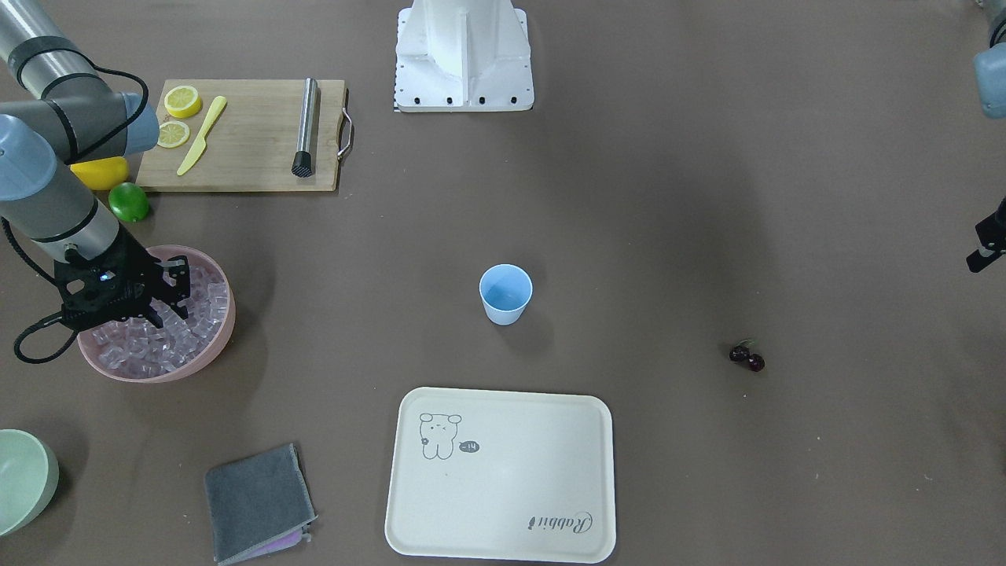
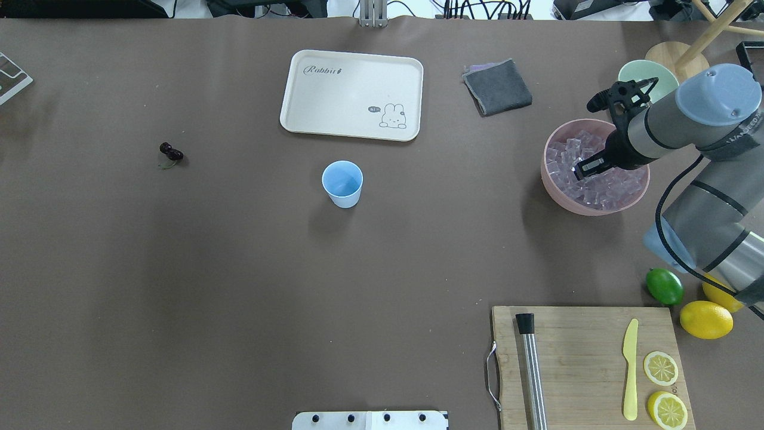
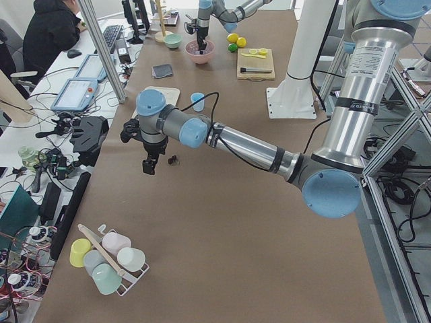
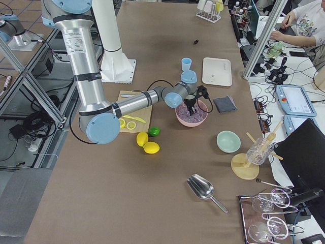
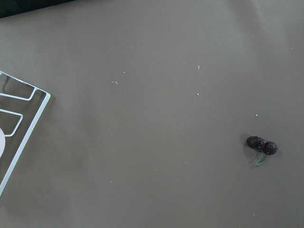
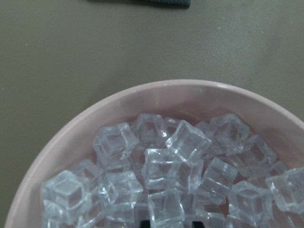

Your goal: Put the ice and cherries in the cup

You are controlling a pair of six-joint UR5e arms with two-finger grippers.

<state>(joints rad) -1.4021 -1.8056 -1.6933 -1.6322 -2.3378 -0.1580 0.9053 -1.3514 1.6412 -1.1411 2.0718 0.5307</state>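
The right arm point(image 2: 668, 131) and left arm point(image 3: 249, 145) are silver-grey tubes with pale blue joint caps. A black cable point(image 2: 657, 218) loops toward black jaws. White bolted pedestal point(image 1: 464, 55).

On the cutting board point(image 2: 579, 358) lie a steel muddler point(image 2: 532, 376), a yellow knife point(image 2: 630, 370) and two lemon slices point(image 2: 661, 368) — just beside the board, a lime point(image 2: 664, 286) and whole lemons point(image 2: 706, 319); well beyond it, a pink bowl point(image 2: 552, 191), a grey cloth point(image 2: 498, 86) and a cream tray point(image 2: 334, 101).

The right claw point(image 1: 167, 303) is down in the ice; the left claw point(image 3: 149, 167) points down.
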